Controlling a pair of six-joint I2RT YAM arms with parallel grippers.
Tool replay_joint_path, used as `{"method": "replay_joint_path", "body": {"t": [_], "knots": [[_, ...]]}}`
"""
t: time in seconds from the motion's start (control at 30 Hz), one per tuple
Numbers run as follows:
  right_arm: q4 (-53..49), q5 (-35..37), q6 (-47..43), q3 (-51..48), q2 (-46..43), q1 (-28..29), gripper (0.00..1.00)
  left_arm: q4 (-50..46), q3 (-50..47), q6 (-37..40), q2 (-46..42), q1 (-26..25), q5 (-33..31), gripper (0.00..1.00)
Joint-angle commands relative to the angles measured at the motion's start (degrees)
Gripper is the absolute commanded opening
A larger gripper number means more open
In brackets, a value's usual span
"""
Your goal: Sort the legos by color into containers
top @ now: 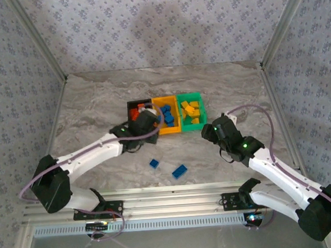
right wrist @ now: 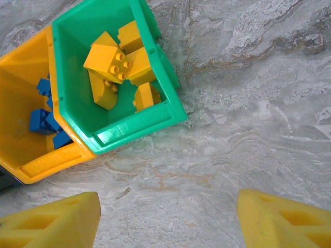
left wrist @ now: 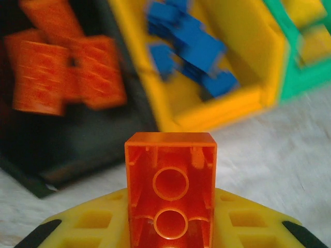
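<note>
Held orange brick [left wrist: 170, 191]: clamped between the yellow fingers [left wrist: 93, 227] of the left gripper [left wrist: 170, 225], its hollow underside with round tubes facing the lens.
Left fingers: drawn in narrow, pressing on the brick's two side walls.
Black bin [left wrist: 103, 150]: ahead of the left fingertips and off to their left; blurred orange bricks [left wrist: 57, 72] lie inside it.
Yellow-orange bin [left wrist: 222, 108]: ahead and to the right of the same fingertips, holding blue bricks [left wrist: 196, 46].
Right gripper [right wrist: 168, 219]: fingers spread wide with only bare table between them.
Green bin [right wrist: 129, 124]: ahead of the right fingertips, towards the left one, with yellow bricks [right wrist: 116, 62] piled in it.
Loose blue bricks [top: 154, 163] [top: 179, 171]: on the table behind both sets of fingers, towards the arm bases.
Handling: likely light, rigid and smooth-sided, so a brick will not deform but could pivot or slip under a skewed pinch.
Where to grip: flat opposite side walls, pads square to them, clear of the studs.
Step judged: carrying the orange brick over to the black bin.
</note>
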Motion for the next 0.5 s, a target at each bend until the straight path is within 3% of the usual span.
{"method": "replay_joint_path", "body": {"t": [0.0, 0.33, 0.47], "knots": [[0.4, -0.3, 0.5, -0.7, 0.7, 0.8, 0.72, 2.2, 1.9, -1.2, 1.4, 6.4, 3.0, 0.29], [-2.1, -0.3, 0.6, -1.0, -0.4, 3.7, 0.72, 1.7, 14.1, -0.6, 17.0, 16.9, 5.0, 0.29], [-2.0, -0.7, 1.3, -1.8, -0.3, 7.0, 0.72, 0.8, 17.7, -0.1, 20.9, 17.5, 5.7, 0.37]]}}
